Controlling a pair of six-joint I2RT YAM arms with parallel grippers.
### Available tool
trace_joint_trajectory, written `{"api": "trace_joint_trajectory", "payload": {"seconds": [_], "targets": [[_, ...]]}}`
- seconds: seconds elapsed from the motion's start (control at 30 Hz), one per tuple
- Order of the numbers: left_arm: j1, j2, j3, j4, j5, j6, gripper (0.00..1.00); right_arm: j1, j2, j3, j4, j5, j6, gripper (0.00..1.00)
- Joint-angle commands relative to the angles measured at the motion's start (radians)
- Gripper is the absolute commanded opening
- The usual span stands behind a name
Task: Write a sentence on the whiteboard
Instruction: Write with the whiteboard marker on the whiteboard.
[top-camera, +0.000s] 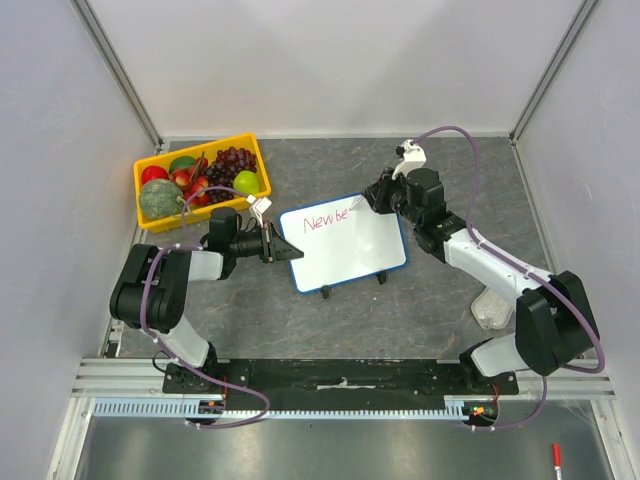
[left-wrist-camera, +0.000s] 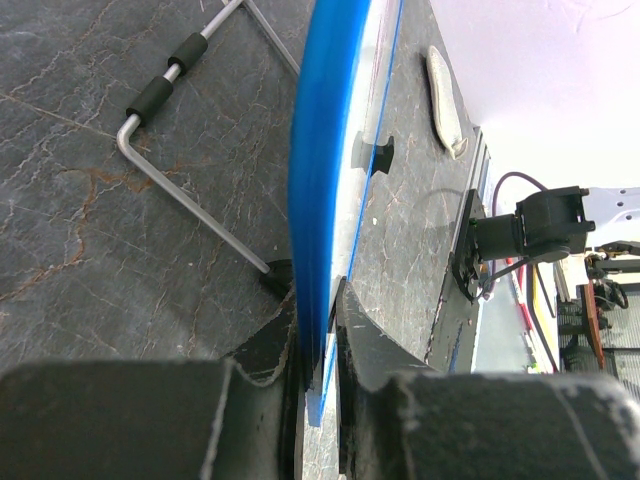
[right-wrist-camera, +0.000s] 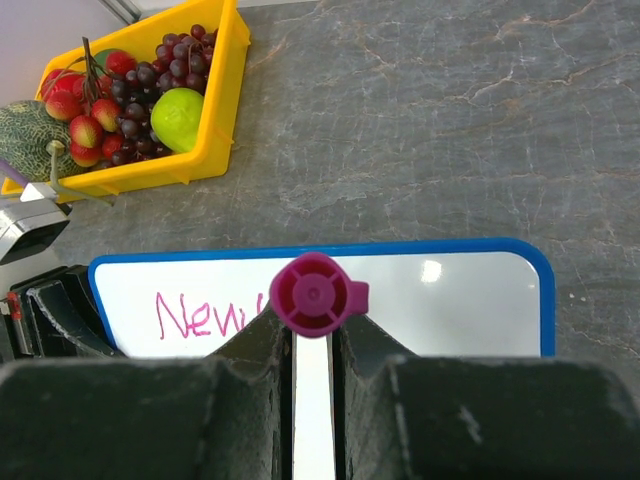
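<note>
At its left edge my left gripper (top-camera: 292, 251) clamps the whiteboard (top-camera: 350, 248) while my right gripper (right-wrist-camera: 315, 335) pinches the marker (right-wrist-camera: 318, 293), so I should press lightly and space letters evenly.

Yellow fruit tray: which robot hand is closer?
Left. The left gripper sits beside the yellow tray, clamping the whiteboard; the right gripper holds a marker across the board.

From above and behind, one camera takes in the whole table (top-camera: 430, 310); the left wrist's hugs the whiteboard (top-camera: 345, 248) edge-on, the right's looks closely down on its face.
</note>
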Motion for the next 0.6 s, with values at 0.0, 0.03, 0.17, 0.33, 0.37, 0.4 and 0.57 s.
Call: {"api": "trace_joint_trajectory", "payload": {"seconds": [0.0, 0.03, 0.17, 0.33, 0.37, 0.4, 0.57], "targets": [[-0.002, 0.005, 0.012, -0.031, -0.070, 0.066, 0.02, -0.007, 0.025, 0.050, 0.019, -0.022, -0.014, 0.00], [-0.001, 0.005, 0.011, -0.031, -0.071, 0.066, 0.02, -0.007, 0.025, 0.050, 0.019, -0.028, -0.014, 0.00], [-0.004, 0.007, 0.012, -0.031, -0.068, 0.064, 0.02, -0.005, 0.026, 0.034, 0.017, -0.040, -0.015, 0.00], [-0.002, 0.010, 0.016, -0.031, -0.070, 0.064, 0.02, -0.007, 0.018, 0.002, 0.009, -0.043, -0.015, 0.00], [-0.002, 0.008, 0.014, -0.031, -0.070, 0.064, 0.02, -0.004, 0.012, -0.004, 0.006, -0.045, -0.015, 0.00], [-0.002, 0.008, 0.014, -0.031, -0.070, 0.064, 0.02, -0.005, 0.011, -0.009, 0.006, -0.048, -0.018, 0.00], [-0.002, 0.008, 0.014, -0.031, -0.070, 0.064, 0.02, -0.005, 0.000, -0.030, -0.006, -0.048, -0.023, 0.00]]}}
